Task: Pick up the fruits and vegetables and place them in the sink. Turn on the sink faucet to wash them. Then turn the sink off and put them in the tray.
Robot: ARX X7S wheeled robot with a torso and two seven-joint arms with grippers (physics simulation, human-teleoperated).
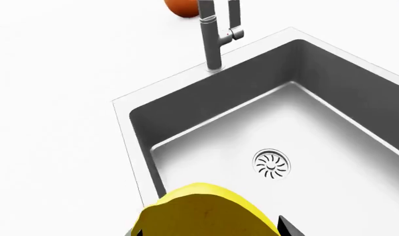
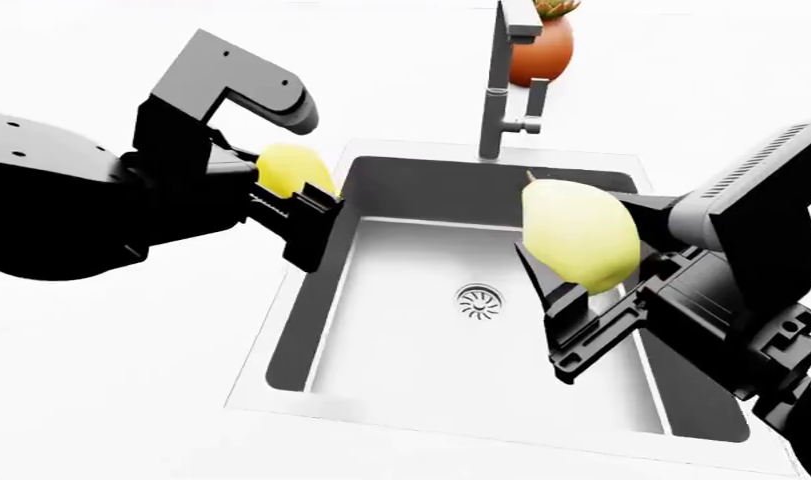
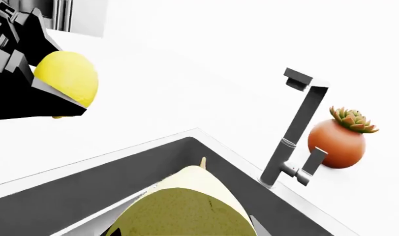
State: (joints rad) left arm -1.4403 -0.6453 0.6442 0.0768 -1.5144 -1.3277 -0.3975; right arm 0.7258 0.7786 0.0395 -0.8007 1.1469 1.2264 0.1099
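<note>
My left gripper (image 2: 298, 190) is shut on the bright yellow lemon (image 2: 294, 168) and holds it above the sink's left rim; the lemon also shows in the left wrist view (image 1: 206, 211) and the right wrist view (image 3: 68, 81). My right gripper (image 2: 581, 262) is shut on the larger pale yellow-green fruit (image 2: 579, 232), held over the right part of the sink (image 2: 378, 190); its pointed tip shows in the right wrist view (image 3: 186, 206). The basin has a round drain (image 2: 480, 301) and nothing lies in it. The grey faucet (image 2: 501, 80) stands behind the sink. The tray is out of view.
An orange-brown pot with a succulent (image 2: 541, 45) stands behind the faucet, also seen in the right wrist view (image 3: 338, 140). White counter (image 2: 138, 360) surrounds the sink. The faucet's side lever (image 2: 531, 110) points toward the right.
</note>
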